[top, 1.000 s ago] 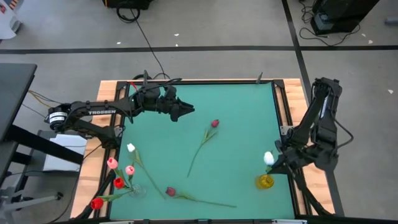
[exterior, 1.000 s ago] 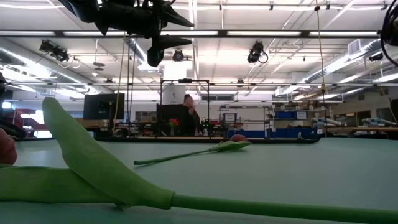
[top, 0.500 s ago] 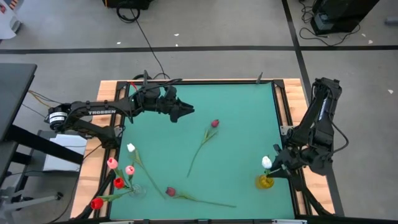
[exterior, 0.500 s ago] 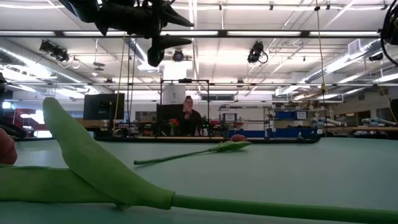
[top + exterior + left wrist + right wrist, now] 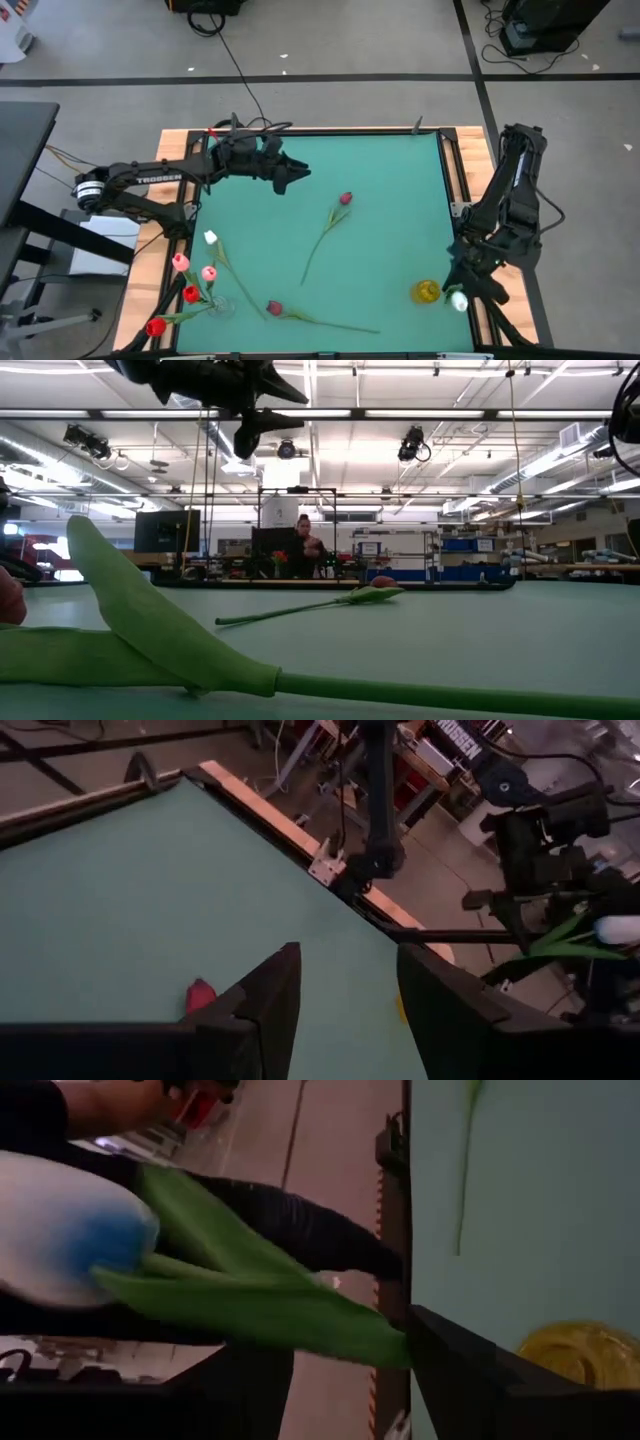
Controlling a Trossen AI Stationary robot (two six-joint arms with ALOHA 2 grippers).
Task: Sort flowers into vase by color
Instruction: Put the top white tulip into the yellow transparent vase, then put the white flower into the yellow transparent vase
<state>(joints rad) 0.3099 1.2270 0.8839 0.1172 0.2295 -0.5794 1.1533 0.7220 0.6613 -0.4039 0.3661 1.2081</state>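
Note:
My right gripper (image 5: 462, 286) hovers open at the near right corner, beside the yellow vase (image 5: 427, 291). A white flower (image 5: 458, 300) lies across its fingers, its head (image 5: 70, 1230) out past the table's edge. My left gripper (image 5: 298, 177) hangs open and empty above the far left of the mat. Two maroon flowers (image 5: 345, 198) (image 5: 274, 308) and another white flower (image 5: 210, 238) lie flat on the mat. Red and pink flowers (image 5: 191, 294) stand with their stems in a clear vase (image 5: 221, 306) at the near left. My right gripper's fingers stand apart. The white flower's green leaf (image 5: 300, 1315) lies across the gap between them, and its end touches the tip of one finger (image 5: 430, 1342). The flower lies roughly level and is not pinched. I cannot tell whether its stem end rests on anything.
The wooden frame (image 5: 468, 200) edges the green mat on the right, close to my right arm. The long stem and leaf (image 5: 170, 630) of a lying flower fill the foreground of the low view. A person stands far behind the table. Bare mat lies at the far right.
My right gripper has rolled, sunk a little toward the near right corner and opened. The white flower's head has swung from the far side of the yellow vase to its near right, beyond the mat's edge. My left gripper has kept its place.

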